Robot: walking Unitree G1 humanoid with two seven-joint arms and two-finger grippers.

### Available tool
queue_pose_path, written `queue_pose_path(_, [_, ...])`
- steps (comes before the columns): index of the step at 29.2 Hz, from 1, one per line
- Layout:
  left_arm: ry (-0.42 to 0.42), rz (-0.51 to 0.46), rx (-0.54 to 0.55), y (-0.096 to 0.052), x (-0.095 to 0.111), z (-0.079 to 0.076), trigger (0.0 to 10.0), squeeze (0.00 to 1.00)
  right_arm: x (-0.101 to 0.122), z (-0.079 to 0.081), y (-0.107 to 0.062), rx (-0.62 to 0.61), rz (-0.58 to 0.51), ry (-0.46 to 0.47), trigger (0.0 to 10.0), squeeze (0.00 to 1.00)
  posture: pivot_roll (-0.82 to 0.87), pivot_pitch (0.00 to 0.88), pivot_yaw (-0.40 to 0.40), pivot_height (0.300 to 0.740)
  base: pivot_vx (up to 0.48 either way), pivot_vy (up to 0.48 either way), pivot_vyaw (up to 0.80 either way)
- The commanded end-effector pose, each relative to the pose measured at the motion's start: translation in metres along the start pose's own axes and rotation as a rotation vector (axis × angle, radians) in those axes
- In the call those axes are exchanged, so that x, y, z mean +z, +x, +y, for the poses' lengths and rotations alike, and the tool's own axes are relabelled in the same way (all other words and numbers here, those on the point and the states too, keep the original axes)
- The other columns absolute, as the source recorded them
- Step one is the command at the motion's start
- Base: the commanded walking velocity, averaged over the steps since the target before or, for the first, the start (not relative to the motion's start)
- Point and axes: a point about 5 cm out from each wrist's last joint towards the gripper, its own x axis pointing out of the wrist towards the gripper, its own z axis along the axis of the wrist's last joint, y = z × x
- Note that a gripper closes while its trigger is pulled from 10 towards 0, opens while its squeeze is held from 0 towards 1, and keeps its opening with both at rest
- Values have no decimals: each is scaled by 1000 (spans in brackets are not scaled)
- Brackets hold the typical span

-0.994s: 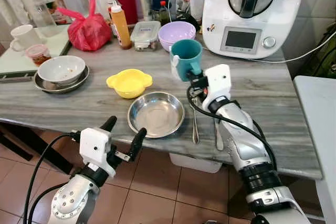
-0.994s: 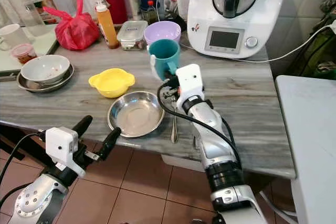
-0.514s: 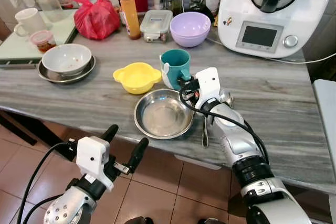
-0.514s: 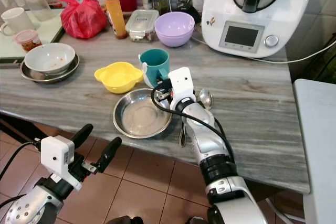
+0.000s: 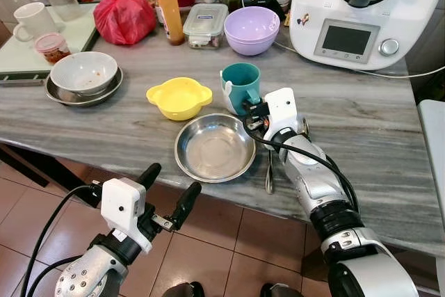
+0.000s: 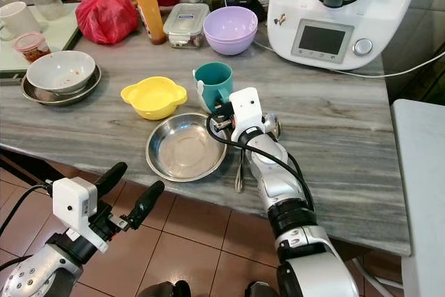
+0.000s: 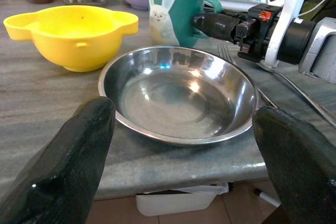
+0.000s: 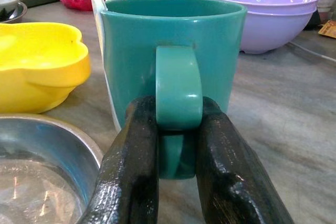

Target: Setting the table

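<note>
So the counter (image 5: pixel 375 137) is pretty crowded: the steel plate (image 5: pixel 215 148) sits at the front edge and the teal mug (image 5: pixel 240 87) stands just behind it. Right gripper (image 5: pixel 253 110) is clamped on the mug's handle, left gripper (image 5: pixel 169 189) hangs open just off the edge. I'd check the mug's flat, then release gently.

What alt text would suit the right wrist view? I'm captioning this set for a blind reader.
The right hand has its two black fingers closed on the handle of a teal mug standing on the grey counter. Beside it are a yellow bowl, a steel dish rim and, behind, a purple bowl.
</note>
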Motion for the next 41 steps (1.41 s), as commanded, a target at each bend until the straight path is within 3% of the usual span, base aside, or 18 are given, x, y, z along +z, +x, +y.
queue_pose_path(1, [4,9,-2,-2,1,-1,10000,0,1,2,2,6,-4,0,10000,0,48,184,69,740,0,0,0])
queue_pose_path(2, [3,9,-2,-1,1,-1,10000,0,0,2,2,7,-3,1,10000,59,47,182,67,740,0,0,0])
queue_pose_path(5, [1,9,0,-1,1,-2,10000,0,-1,2,2,10,0,4,10000,71,47,181,68,740,0,0,0])
queue_pose_path(6, [1,9,3,-1,1,-1,10000,0,0,3,3,11,-4,5,10000,871,47,180,67,740,0,0,0])
queue_pose_path(7, [1,9,3,-1,1,-1,10000,0,0,3,3,12,-5,5,10000,1000,47,179,65,740,0,0,0])
queue_pose_path(32, [19,6,3,5,0,5,10000,0,26,-7,4,-35,-119,-15,10000,1000,41,136,68,740,0,0,0])
queue_pose_path(41, [19,6,3,5,0,5,10000,0,26,-7,4,-35,-119,-15,10000,1000,41,136,68,740,0,0,0])
